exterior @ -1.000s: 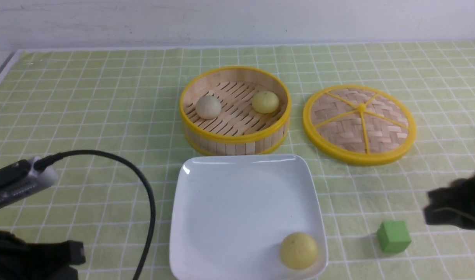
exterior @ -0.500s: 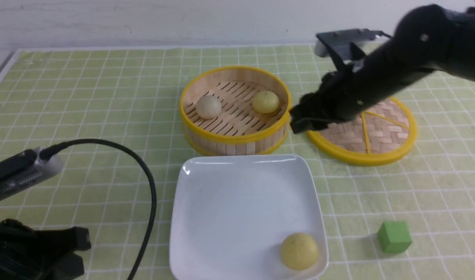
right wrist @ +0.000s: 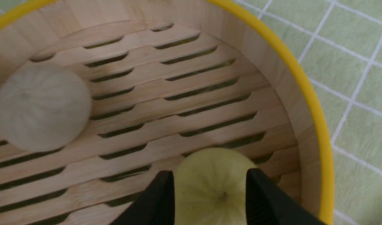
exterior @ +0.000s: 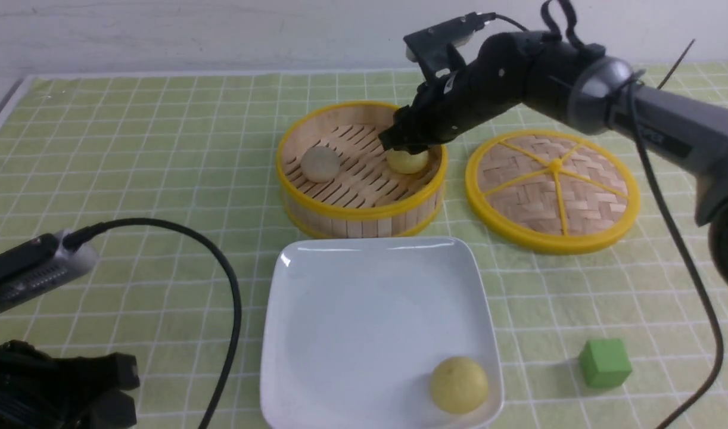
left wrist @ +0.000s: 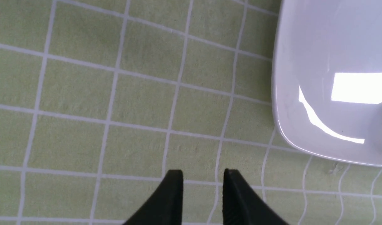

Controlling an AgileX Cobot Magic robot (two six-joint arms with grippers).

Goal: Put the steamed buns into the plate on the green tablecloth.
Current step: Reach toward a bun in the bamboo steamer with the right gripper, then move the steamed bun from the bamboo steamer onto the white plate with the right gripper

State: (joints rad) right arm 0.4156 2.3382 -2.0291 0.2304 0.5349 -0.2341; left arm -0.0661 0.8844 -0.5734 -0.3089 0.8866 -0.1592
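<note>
**Step in hand:** the grasp of the second bun. The right hand [right wrist: 209, 173] reaches down into the steamer [exterior: 358, 211] with its jaws spread wide. One finger stands on each side of the yellow bun [right wrist: 214, 184], which sits close to the steamer's right wall. The jaws are not closed on it, and I cannot tell whether the fingers touch its skin. Nothing is lifted.

**Other buns:** the grey-white bun [exterior: 319, 164] lies on the slats at the steamer's left side, well apart from that hand. The delivered bun [exterior: 458, 384] rests in the near right corner of the plate [exterior: 370, 244]. The plate sits on the green tablecloth [exterior: 161, 149] just in front of the steamer. By my count, one of three is in place.

**Left hand:** the left hand [left wrist: 203, 175] hangs over the cloth just beside the plate's left edge. Its jaws are a little apart and hold nothing.

**Bystanders:** the lid [exterior: 551, 190] lies flat to the right of the steamer, and a green cube [exterior: 604, 362] lies to the right of the plate. Neither concerns the task.

**Next move, in my judgement:** close the jaws gently, since the bun looks soft. Lift straight up to clear the nearby wall and yellow rim. Carry it to a bare part of the plate and set it down low, as a round bun may roll.
</note>
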